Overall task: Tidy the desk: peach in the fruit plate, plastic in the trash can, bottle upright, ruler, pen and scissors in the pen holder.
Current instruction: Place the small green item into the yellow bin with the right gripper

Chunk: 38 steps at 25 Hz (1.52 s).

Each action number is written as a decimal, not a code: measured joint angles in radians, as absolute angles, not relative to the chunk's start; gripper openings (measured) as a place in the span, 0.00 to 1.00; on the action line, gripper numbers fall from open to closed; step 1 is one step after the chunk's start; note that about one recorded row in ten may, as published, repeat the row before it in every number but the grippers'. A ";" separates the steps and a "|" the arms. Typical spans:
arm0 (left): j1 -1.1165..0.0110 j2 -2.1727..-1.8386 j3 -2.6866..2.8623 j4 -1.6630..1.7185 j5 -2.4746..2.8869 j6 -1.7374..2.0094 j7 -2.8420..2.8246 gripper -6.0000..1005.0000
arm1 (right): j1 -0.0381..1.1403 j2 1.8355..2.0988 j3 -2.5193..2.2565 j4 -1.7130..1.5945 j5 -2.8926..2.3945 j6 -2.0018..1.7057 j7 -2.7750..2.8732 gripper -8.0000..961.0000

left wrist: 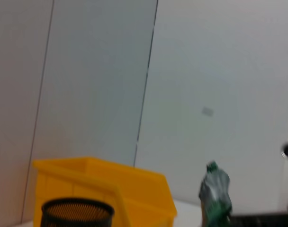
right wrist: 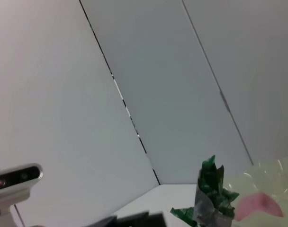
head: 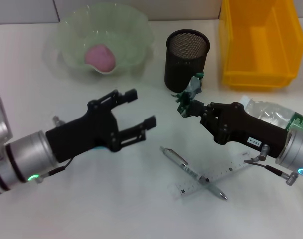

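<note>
- The right gripper (head: 188,105) hovered above the desk (head: 91,199), just at 6 o'clock of the pen holder (head: 186,59), its fingers pinched closed on a crumpled green-and-silver plastic wrapper (head: 191,92).
- The wrapper (right wrist: 208,198) stuck up from the fingertips, lifted clear of the desk; it also showed in the left wrist view (left wrist: 214,194).
- The left gripper (head: 139,112) hung at 9 o'clock of the right one, jaws spread wide and holding nothing.
- The peach (head: 100,57) lay in the pale green fruit plate (head: 136,30), at 9 o'clock of the pen holder.
- The yellow trash can (head: 261,74) stood at 3 o'clock of the pen holder.
- The bottle (head: 271,112) lay on its side behind the right arm.
- The pen (head: 179,160) lay crossed over the clear ruler (head: 231,169), at 6 o'clock of the right gripper.
</note>
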<state>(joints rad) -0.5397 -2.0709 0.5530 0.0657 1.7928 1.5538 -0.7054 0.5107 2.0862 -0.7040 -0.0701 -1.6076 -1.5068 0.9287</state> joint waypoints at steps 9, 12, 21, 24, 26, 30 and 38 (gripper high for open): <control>-0.447 -2.068 0.706 0.207 1.794 1.553 -0.724 0.80 | 0.503 2.085 -0.704 -0.088 -1.608 -1.505 0.927 0.01; -0.422 -2.067 0.718 0.226 1.793 1.549 -0.694 0.80 | 0.498 2.085 -0.704 -0.094 -1.608 -1.505 0.922 0.01; -0.417 -2.070 0.720 0.221 1.791 1.550 -0.674 0.80 | 0.491 2.085 -0.704 -0.093 -1.608 -1.505 0.904 0.01; -0.417 -2.070 0.720 0.220 1.790 1.550 -0.674 0.80 | 0.490 2.086 -0.704 -0.093 -1.608 -1.506 0.904 0.01; -0.417 -2.071 0.720 0.220 1.788 1.551 -0.673 0.80 | 0.489 2.086 -0.704 -0.093 -1.608 -1.506 0.903 0.01; -0.417 -2.071 0.721 0.220 1.788 1.550 -0.672 0.80 | 0.489 2.086 -0.704 -0.094 -1.608 -1.509 0.903 0.01; -0.417 -2.072 0.721 0.220 1.787 1.551 -0.672 0.80 | 0.489 2.086 -0.704 -0.091 -1.608 -1.509 0.903 0.01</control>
<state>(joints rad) -0.4172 -2.0719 0.7210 0.2205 1.7871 1.5509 -0.6720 0.4893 2.0862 -0.7041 -0.0913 -1.6075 -1.5092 0.9034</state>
